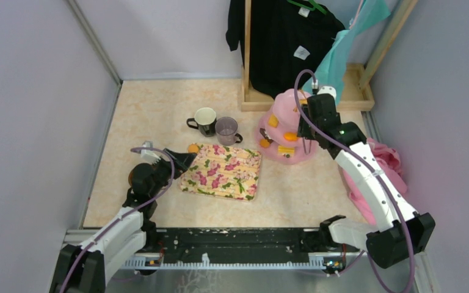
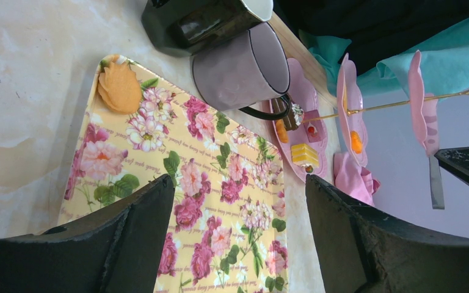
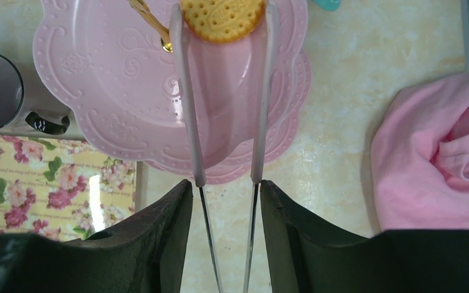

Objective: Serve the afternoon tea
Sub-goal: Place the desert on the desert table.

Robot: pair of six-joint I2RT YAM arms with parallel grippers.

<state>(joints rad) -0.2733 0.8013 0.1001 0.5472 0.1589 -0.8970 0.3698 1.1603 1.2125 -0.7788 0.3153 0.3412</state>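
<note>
My right gripper (image 3: pixel 226 195) squeezed tongs (image 3: pixel 186 122) pinching a biscuit (image 3: pixel 222 18) ahead, over the stand (image 3: pixel 98 73); release there, I judged. Left gripper (image 2: pixel 238 201) gaped.

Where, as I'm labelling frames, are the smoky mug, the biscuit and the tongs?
smoky mug (image 1: pixel 226 129): top view, its mouth.
biscuit (image 3: pixel 222 17): right wrist view, its face.
tongs (image 3: pixel 186 91): right wrist view, one grey blade.

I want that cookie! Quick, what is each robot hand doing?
The left gripper is open, holding nothing.
The right gripper is shut on tongs pinching a round biscuit.
</note>
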